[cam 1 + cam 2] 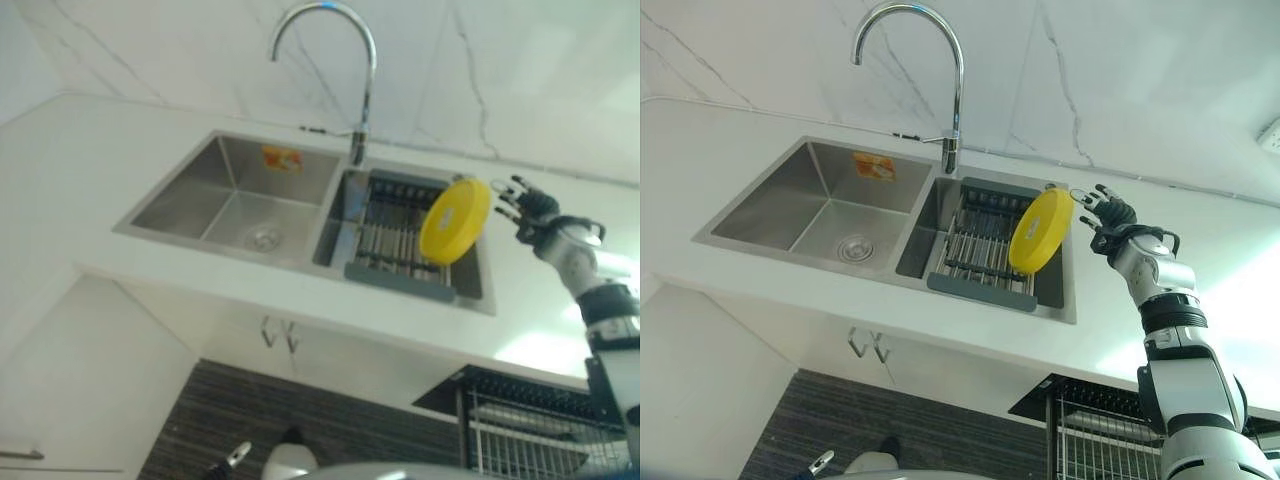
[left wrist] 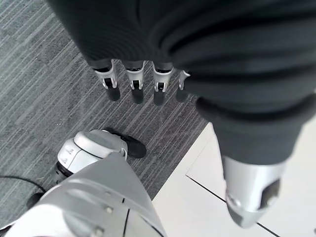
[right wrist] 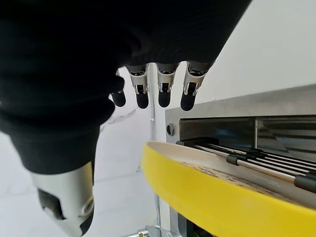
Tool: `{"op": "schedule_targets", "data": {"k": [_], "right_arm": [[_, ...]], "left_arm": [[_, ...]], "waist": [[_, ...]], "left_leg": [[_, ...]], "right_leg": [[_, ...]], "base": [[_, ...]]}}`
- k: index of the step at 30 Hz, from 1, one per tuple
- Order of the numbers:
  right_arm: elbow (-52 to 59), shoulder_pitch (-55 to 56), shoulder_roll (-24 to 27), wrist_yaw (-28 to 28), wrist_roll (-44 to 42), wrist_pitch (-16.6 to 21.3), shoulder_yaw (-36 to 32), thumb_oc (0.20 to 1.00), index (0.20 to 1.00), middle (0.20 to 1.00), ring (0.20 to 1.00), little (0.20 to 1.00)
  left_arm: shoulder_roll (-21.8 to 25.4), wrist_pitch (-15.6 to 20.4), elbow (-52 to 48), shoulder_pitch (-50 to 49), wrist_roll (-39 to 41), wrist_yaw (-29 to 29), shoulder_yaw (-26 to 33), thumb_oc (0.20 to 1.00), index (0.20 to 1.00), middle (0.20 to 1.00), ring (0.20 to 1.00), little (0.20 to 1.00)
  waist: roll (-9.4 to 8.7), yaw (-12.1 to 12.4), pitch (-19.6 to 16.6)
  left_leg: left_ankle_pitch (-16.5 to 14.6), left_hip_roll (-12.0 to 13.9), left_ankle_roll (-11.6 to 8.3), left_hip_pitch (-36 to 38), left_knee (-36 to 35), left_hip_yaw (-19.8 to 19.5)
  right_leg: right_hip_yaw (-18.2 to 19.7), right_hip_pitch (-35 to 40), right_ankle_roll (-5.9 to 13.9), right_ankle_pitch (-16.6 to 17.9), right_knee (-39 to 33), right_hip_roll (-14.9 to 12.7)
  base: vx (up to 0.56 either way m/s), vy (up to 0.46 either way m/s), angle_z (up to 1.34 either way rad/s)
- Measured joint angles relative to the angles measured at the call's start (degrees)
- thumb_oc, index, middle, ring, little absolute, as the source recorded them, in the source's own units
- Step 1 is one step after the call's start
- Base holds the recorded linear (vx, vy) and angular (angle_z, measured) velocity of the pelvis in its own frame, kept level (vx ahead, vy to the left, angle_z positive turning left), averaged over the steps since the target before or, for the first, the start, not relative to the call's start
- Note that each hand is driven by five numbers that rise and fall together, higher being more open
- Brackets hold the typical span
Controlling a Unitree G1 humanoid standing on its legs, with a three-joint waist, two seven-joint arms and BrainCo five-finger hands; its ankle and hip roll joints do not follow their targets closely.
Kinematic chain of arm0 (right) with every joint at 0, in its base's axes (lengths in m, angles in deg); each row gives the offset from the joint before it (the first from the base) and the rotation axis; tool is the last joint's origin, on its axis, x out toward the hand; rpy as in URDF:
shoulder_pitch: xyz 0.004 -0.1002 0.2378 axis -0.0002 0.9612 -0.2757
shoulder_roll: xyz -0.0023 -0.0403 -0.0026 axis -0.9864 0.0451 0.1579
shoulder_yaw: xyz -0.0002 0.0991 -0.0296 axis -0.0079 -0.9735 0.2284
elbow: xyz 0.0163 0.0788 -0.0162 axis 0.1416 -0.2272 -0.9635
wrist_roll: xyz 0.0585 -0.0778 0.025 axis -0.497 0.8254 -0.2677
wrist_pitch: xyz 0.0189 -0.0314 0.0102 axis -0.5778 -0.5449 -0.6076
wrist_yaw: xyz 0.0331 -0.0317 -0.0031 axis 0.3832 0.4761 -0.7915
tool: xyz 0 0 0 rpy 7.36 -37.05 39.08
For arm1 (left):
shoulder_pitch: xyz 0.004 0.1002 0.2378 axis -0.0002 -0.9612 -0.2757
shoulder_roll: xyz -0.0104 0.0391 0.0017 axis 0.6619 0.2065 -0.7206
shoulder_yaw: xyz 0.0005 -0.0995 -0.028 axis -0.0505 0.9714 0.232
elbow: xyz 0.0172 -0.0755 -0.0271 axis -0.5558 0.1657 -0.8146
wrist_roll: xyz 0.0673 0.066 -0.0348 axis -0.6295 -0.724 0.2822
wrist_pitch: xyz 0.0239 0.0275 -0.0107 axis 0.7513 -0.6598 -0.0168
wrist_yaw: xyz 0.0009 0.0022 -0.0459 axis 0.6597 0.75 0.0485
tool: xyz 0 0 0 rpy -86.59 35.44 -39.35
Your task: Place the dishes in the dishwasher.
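Left eye view: a white stone-like countertop (image 1: pixel 90 170) with a smooth matte surface carries a double-basin brushed stainless steel sink (image 1: pixel 235 200), backed by a white marble-patterned wall (image 1: pixel 520 70) with thin grey veins. In the left basin sits a round drain, and an orange-and-yellow sticker (image 1: pixel 282 158) is on its rear wall. Between the basins rises a tall chrome gooseneck tap (image 1: pixel 345 60). In the right basin rests a dark-framed dish rack of parallel metal rods (image 1: pixel 395 240). A round yellow plastic plate (image 1: pixel 455 220) stands on edge, tilted, at the right side of that rack, over the basin. Just beside the plate's right rim is the right hand (image 1: pixel 528 208), fingers spread and nearly straight; the right wrist view shows the fingertips (image 3: pixel 164 96) above the plate's thick yellow rim with the thumb apart, none curled round it; contact cannot be confirmed. Below the counter at right, the white wire rack of a dishwasher (image 1: pixel 530 435) is pulled out. Left wrist view: the left hand (image 2: pixel 143 81) hangs relaxed, fingers straight, above grey ribbed carpet (image 2: pixel 44 89), holding nothing.
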Motion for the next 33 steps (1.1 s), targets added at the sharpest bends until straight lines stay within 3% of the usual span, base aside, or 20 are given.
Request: {"op": "schedule_targets", "data": {"k": [12, 33], "right_arm": [[-2.61, -0.73, 0.46, -1.8, 0.11, -2.0, 1.57, 1.0, 1.0, 1.0, 1.0, 1.0], [-2.8, -0.73, 0.55, -1.73, 0.54, -4.3, 1.68, 1.0, 1.0, 1.0, 1.0, 1.0]], "left_arm": [[0.15, -1.23, -2.71, -0.21, 0.02, 0.52, -0.08, 1.0, 1.0, 1.0, 1.0, 1.0], [0.74, -2.68, -6.03, -0.29, 0.28, 0.67, -0.13, 1.0, 1.0, 1.0, 1.0, 1.0]], "waist": [[0.12, 1.44, 0.78], [0.14, 1.47, 1.65]], "left_leg": [[0.09, -0.19, -0.09, -0.24, 0.0, -1.53], [0.1, -0.2, -0.09, -0.18, 0.01, -1.61]], "right_leg": [[-1.31, 0.72, 0.12, -0.31, 0.01, -0.01], [-1.31, 0.8, 0.13, -0.32, 0.02, 0.0]], "base": [[-0.01, 0.003, 0.06], [0.0, 0.0, 0.0]]}}
